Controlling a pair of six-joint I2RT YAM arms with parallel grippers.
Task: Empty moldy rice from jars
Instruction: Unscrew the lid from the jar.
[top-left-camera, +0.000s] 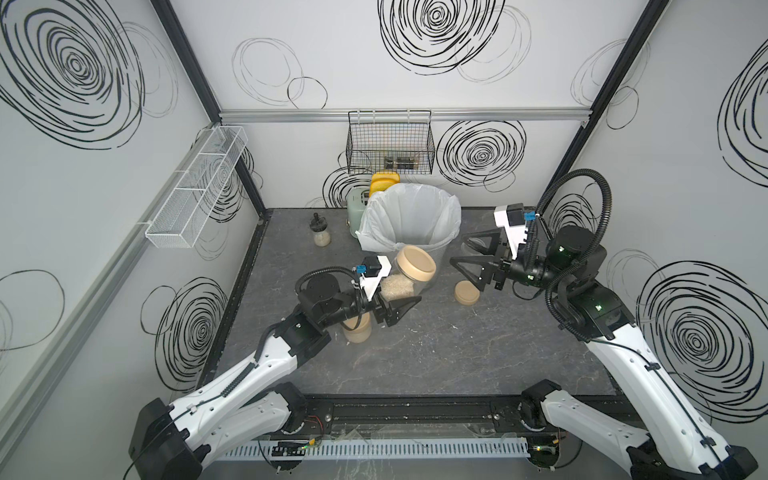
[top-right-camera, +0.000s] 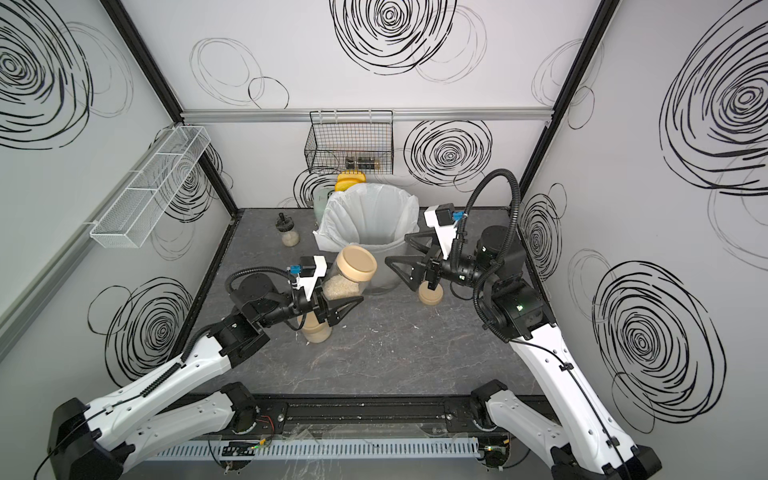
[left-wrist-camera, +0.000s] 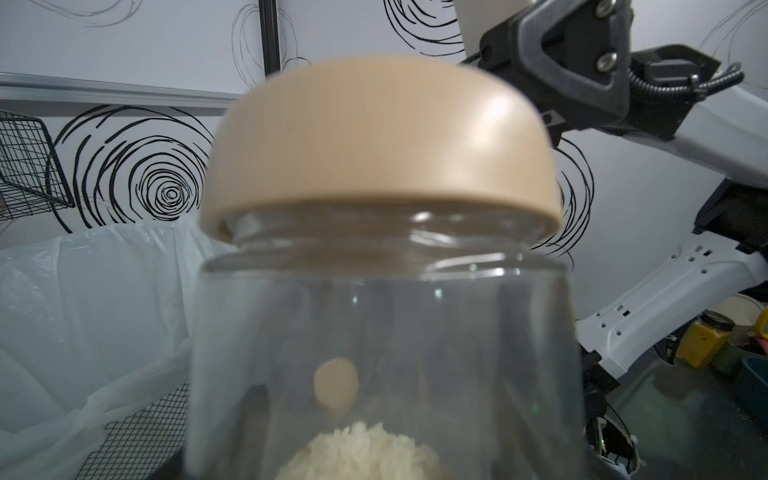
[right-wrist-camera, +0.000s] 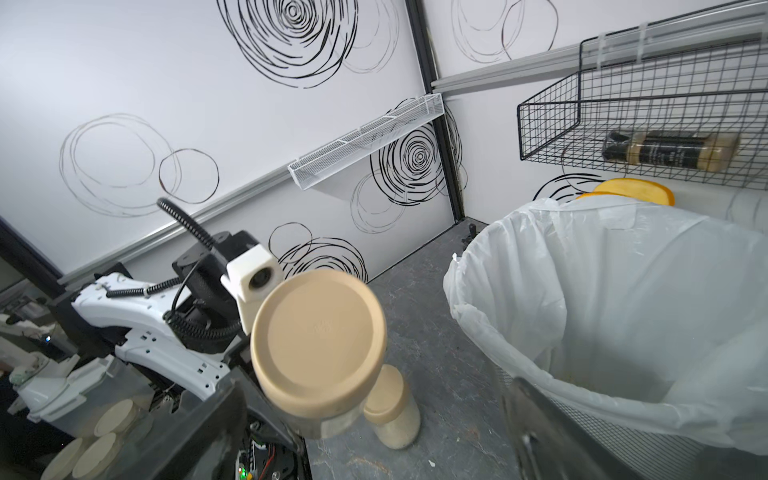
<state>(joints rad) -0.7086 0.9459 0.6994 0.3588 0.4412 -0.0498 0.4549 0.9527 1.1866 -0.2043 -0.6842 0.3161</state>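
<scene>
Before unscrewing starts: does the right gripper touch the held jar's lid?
Apart. Both top views show a gap between the right gripper and the lid.

2 top, 2 wrist views.
High above the near edge, down over the whole table; from each wrist, close on the lidded jar, opposite sides, lined bin shared.

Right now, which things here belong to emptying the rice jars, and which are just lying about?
Job: held jar, its rice, standing lidded jar, loose lid, lined bin.
Lying about: stoppered bottle, shaker, wire basket, white mesh shelf.
</scene>
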